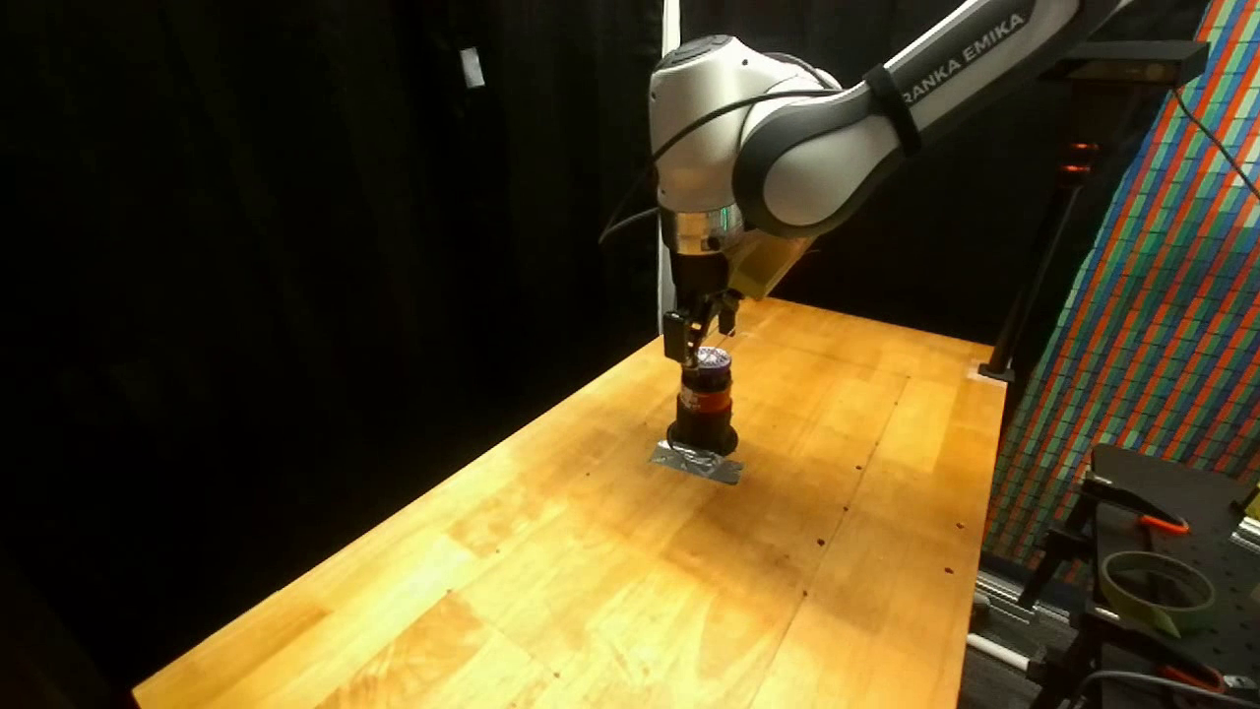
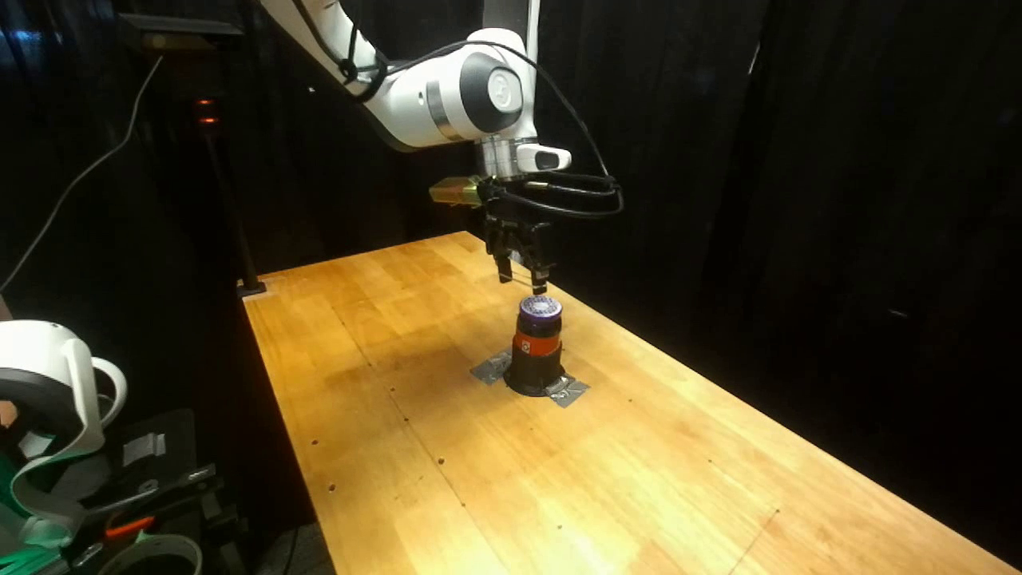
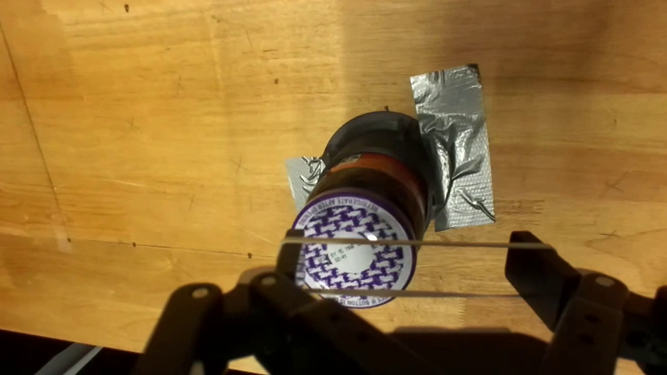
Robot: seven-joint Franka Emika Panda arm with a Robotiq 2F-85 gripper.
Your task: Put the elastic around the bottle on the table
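The wooden plank surface [image 2: 415, 311] lies beneath the claw [image 2: 522, 284], whose fingers [image 3: 536, 276] are spread wide. Just below them, nearer one finger in the wrist view, a purple-lidded jar [image 2: 536, 345] stands upright, its black base [image 3: 375, 124] bearing duct tape [image 3: 458, 140]. Above the lid [image 3: 351, 260] passes a rubber band [image 3: 464, 244], held stretched between the fingers.

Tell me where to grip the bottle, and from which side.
Probably by opposite edges of the round lid, coming straight down: the bottle stands upright, lid uppermost, with tape at its foot. The open hand has the elastic stretched across it, so that would likely need to come off first.
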